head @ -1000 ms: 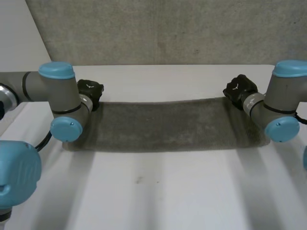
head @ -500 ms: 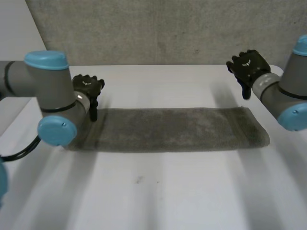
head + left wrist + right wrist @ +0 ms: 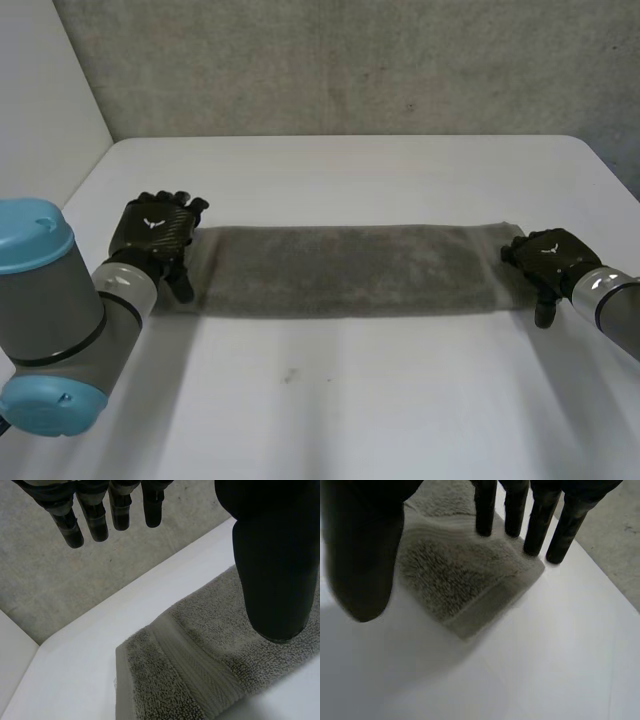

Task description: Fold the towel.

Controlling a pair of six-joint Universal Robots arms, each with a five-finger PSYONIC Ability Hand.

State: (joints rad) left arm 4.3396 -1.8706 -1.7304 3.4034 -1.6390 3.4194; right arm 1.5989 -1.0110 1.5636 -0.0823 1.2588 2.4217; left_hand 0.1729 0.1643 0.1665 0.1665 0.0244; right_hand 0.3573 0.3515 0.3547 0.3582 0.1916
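While the towel (image 3: 350, 268) lies as a long grey strip across the middle of the frame in the head view, flat on the white table (image 3: 340, 410), one hand sits at each of its short ends. The left hand (image 3: 152, 236), at the left of the frame, is over the towel's left end and grips nothing. In the left wrist view its fingers (image 3: 95, 520) hang straight and well clear of the cloth, spread away from the thumb (image 3: 275, 570). The thumb's tip is well above the towel near a woven band that runs along the end. The right hand (image 3: 548, 254), at the right of the frame, is at the towel's right end and is likewise open. In the right wrist view its fingers (image 3: 535, 525) point straight down, some over the end of the cloth and some just past its edge above the table. Its thumb (image 3: 365, 555) is apart from them, beside the towel's corner, with no cloth pinched between. Whether those fingertips press on the towel is not clear. The back of each hand carries a small white mark, too small to read.
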